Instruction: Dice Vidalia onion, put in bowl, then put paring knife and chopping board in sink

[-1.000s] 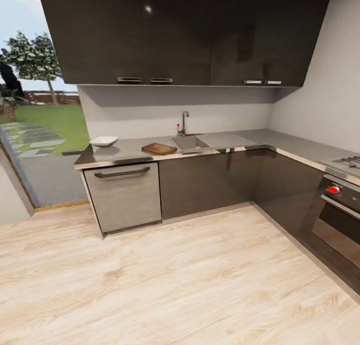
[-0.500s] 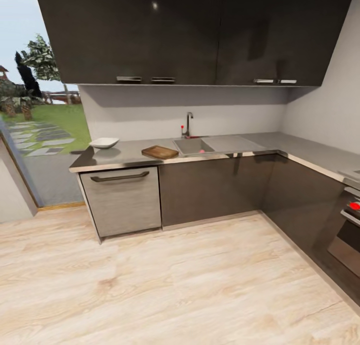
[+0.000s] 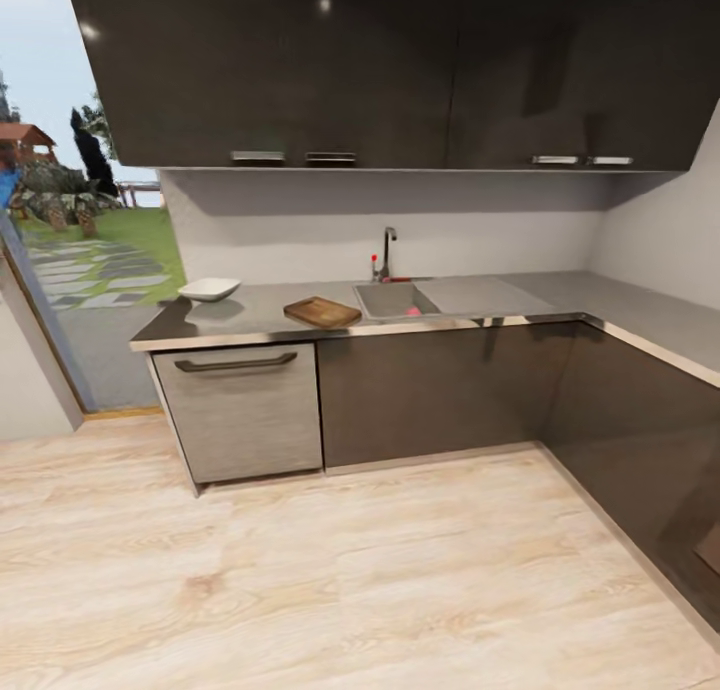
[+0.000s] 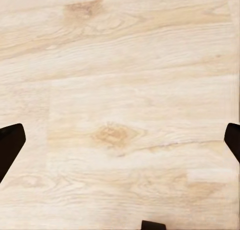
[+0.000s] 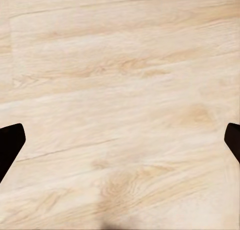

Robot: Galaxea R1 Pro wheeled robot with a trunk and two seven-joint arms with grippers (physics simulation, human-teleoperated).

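Across the room, the grey countertop (image 3: 260,315) carries a white bowl (image 3: 209,289) at its left end and a brown chopping board (image 3: 321,312) beside the sink (image 3: 395,300). A pinkish Vidalia onion (image 3: 413,311) lies in the basin, under the chrome faucet (image 3: 386,254). The paring knife is too small to make out. In the left wrist view my left gripper (image 4: 120,142) hangs open over the wooden floor, its dark fingertips (image 4: 9,145) at the frame's edges. My right gripper (image 5: 120,145) is likewise open above the floor, holding nothing.
Pale wood floor (image 3: 360,570) stretches between me and the cabinets. A steel dishwasher front (image 3: 245,410) sits under the bowl. The counter turns a corner along the right wall (image 3: 660,330). Dark upper cabinets (image 3: 380,65) hang above. A glass door (image 3: 80,270) opens onto a garden at left.
The head view has swung leftward and closer: the oven and hob at right have left the frame, and the counter sits more centred. Nothing on the counter has moved.
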